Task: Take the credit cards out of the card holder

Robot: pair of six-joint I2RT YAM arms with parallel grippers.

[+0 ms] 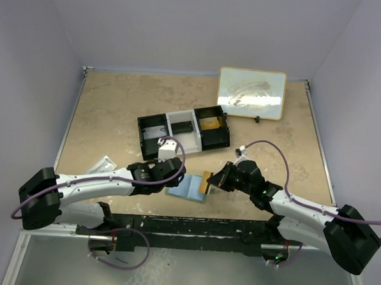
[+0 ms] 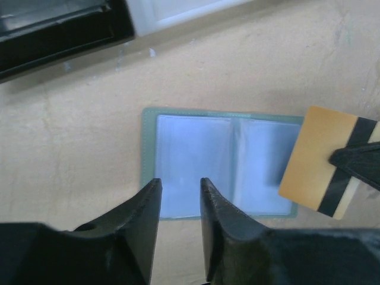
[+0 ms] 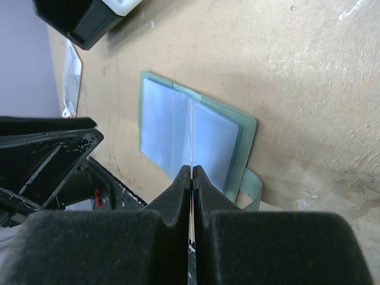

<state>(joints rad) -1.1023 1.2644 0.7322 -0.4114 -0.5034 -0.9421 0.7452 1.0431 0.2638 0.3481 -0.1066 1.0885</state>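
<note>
Over on the left a clear packet (image 1: 102,165) lies flat on the tan table (image 1: 115,113), just beyond the left arm's forearm. That arm stretches low from its base at the near left corner, its white link running almost level along the near edge, the wrist bent so that the left gripper (image 2: 180,184) points down at the middle of the table. Its two dark fingers (image 2: 145,214) stand apart with a narrow gap and nothing between them, their tips over the near edge of the left leaf of the card holder (image 2: 202,160); I cannot tell whether they press on it. Behind it sits the black-and-white tray (image 1: 185,137), well apart from the wallet. The card holder lies spread open and flat, pale blue inside facing up, grey-green border showing all round. At its right edge is the orange-tan card (image 2: 312,157), tilted, with a dark stripe along one side, wholly outside the pockets and overlapping the right leaf's corner. The right gripper (image 3: 191,171) is clamped tight on it, the card showing edge-on as a thin line between the closed pads. The right arm reaches in low from the near right corner, elbow bent, facing the other arm across the wallet. Farther back on the right is a tan-framed white board (image 1: 252,93).
</note>
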